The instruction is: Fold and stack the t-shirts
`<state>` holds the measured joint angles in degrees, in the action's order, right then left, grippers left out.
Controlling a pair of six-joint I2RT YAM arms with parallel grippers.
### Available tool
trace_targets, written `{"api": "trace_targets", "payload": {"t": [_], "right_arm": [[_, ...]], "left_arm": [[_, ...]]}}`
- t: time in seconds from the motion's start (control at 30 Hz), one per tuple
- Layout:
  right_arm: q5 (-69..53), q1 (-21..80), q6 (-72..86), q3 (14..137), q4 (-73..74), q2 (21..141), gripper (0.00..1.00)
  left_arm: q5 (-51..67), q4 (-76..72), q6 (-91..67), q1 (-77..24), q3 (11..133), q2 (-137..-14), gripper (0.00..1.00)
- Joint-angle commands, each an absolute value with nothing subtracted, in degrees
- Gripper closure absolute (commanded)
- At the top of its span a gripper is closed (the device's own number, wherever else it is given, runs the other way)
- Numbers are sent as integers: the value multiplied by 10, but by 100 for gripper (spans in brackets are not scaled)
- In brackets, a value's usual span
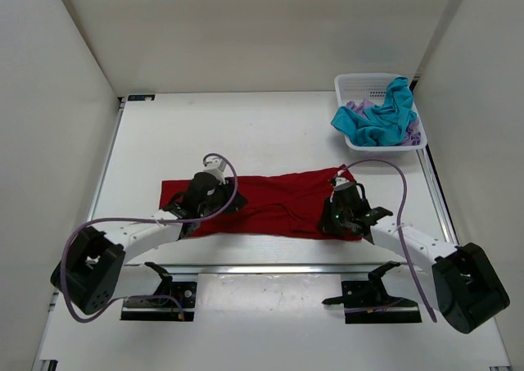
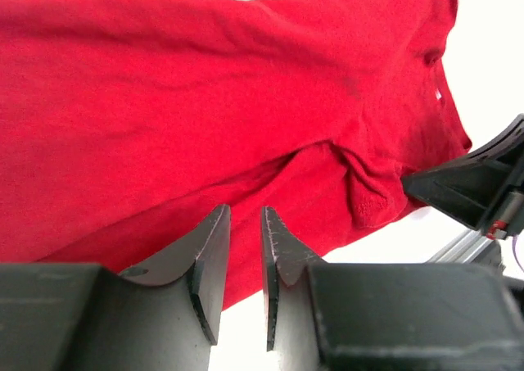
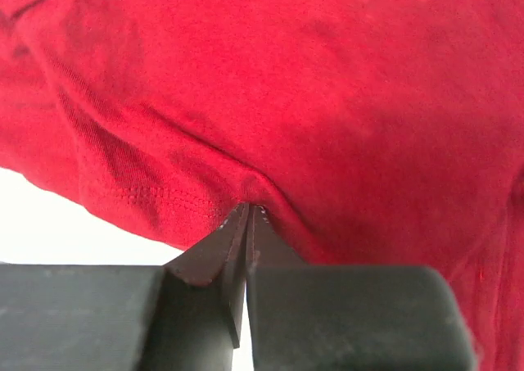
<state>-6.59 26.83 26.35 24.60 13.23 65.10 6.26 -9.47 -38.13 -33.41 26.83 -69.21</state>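
Note:
A deep red t-shirt lies spread flat across the middle of the table. My left gripper hovers over its left part. In the left wrist view this gripper is open, with a narrow gap between its fingers and nothing in it; the red cloth lies beyond. My right gripper is at the shirt's near right edge. In the right wrist view it is shut on a pinch of the red shirt by the stitched hem. A teal-blue t-shirt and a lavender one lie crumpled in the basket.
A white mesh basket stands at the back right corner of the table. White walls close in the back and both sides. A metal rail runs along the near edge between the arm bases. The right arm shows in the left wrist view.

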Motion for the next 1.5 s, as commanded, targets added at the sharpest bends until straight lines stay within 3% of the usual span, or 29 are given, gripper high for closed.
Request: {"api": "trace_targets", "payload": {"t": [0.0, 0.1, 0.23, 0.43, 0.93, 1.17, 1.33, 1.47], "right_arm": [[-96, 292, 286, 221, 110, 642, 100], [-105, 287, 273, 235, 123, 602, 99], [-88, 272, 267, 252, 135, 527, 87], [-111, 173, 266, 239, 105, 529, 78], [-159, 140, 272, 209, 69, 519, 79], [-164, 128, 274, 207, 70, 497, 78], [-155, 127, 278, 197, 65, 513, 78], [-148, 124, 295, 165, 54, 518, 79]], "left_arm": [[77, -111, -373, -369, 305, -722, 68], [66, -111, -371, -413, 324, -752, 68], [56, -128, -391, -492, 351, -772, 67], [41, -166, -433, -571, 391, -865, 64], [4, -200, -480, -589, 417, -954, 49], [1, -214, -496, -585, 405, -966, 61], [1, -214, -498, -594, 417, -964, 89], [2, -209, -503, -594, 413, -946, 100]]}}
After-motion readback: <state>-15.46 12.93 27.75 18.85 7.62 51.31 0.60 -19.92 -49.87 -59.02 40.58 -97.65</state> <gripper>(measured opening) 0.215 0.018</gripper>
